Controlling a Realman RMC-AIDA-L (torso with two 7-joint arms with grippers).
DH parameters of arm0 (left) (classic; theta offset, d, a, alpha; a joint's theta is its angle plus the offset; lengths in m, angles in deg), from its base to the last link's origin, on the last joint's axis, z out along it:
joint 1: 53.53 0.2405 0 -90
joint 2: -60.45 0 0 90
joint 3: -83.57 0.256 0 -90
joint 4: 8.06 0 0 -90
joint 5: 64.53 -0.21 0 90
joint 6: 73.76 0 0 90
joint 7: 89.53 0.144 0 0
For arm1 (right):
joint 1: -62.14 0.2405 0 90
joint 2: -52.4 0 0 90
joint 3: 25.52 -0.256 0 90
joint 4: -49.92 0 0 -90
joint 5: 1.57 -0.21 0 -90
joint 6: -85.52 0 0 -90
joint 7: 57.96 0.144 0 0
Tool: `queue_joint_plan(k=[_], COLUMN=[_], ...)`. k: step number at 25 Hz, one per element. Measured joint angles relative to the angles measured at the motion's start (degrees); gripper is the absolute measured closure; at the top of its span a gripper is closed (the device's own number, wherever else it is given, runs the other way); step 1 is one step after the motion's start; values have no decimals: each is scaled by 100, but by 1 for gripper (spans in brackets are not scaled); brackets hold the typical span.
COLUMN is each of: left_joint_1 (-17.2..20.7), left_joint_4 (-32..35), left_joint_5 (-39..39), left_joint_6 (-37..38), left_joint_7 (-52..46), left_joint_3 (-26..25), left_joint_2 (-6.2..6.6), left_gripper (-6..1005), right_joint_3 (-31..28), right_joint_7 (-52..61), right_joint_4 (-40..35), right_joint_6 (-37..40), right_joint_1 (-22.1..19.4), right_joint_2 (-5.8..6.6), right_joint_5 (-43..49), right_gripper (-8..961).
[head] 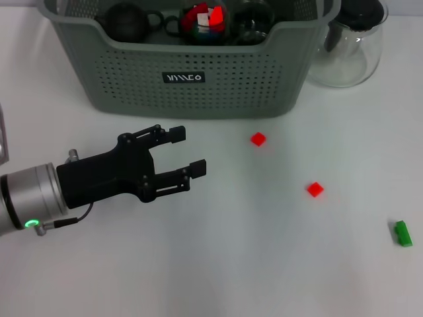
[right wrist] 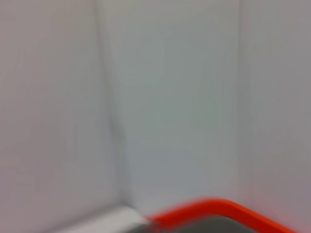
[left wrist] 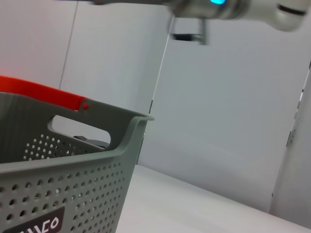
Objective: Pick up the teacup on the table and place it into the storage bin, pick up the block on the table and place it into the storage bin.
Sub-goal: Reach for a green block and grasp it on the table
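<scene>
The grey-green storage bin (head: 132, 72) stands at the back of the white table, and its perforated wall (left wrist: 73, 194) fills the lower left of the left wrist view. Inside it sit a dark teacup (head: 127, 21), a cup with red and white pieces (head: 203, 20) and a clear glass (head: 251, 21). Two small red blocks (head: 258, 139) (head: 315, 189) and a green block (head: 402, 233) lie on the table. My left gripper (head: 190, 152) hovers open and empty in front of the bin, to the left of the red blocks. My right gripper is out of view.
A clear glass jug (head: 350, 46) with a dark lid stands just right of the bin. An orange-red handle (left wrist: 39, 90) (right wrist: 214, 208) shows on the bin. Part of a silver arm (left wrist: 218, 5) crosses high in the left wrist view.
</scene>
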Motion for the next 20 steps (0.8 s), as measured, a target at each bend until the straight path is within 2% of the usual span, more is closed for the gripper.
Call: queue_joint_plan(k=[4, 7, 9, 13, 14, 15, 20], left_joint_1=[-34, -45, -47, -70, -84, -102, -131], left_joint_4=[3, 20, 37, 52, 52, 53, 149], left_joint_5=[6, 8, 9, 9, 9, 9, -46], left_joint_6=[-54, -61, -60, -62, -64, -64, -7], left_joint_7=[0, 0, 0, -5, -7, -10, -51], left_joint_3=[1, 3, 4, -3, -3, -4, 0], left_joint_2=[4, 4, 4, 10, 12, 20, 95], left_gripper=[215, 215, 215, 214, 214, 214, 214], right_joint_3=[134, 188, 80, -598, -1238, -1238, -2341], right_joint_7=[-805, -1403, -1696, -1856, -1852, -1852, -1836], right_joint_4=[-1112, -1418, -1423, -1506, -1542, -1542, -1584], right_joint_6=[1527, 2453, 3024, 3922, 4345, 4345, 5095], right_joint_1=[-1240, -2072, -2483, -2990, -3128, -3128, -3266], right_joint_2=[-4, -9, 5, 11, -8, -8, 16], right_joint_5=[-942, -1110, -996, -547, -456, -456, -150], right_gripper=[151, 153, 154, 209, 209, 210, 212])
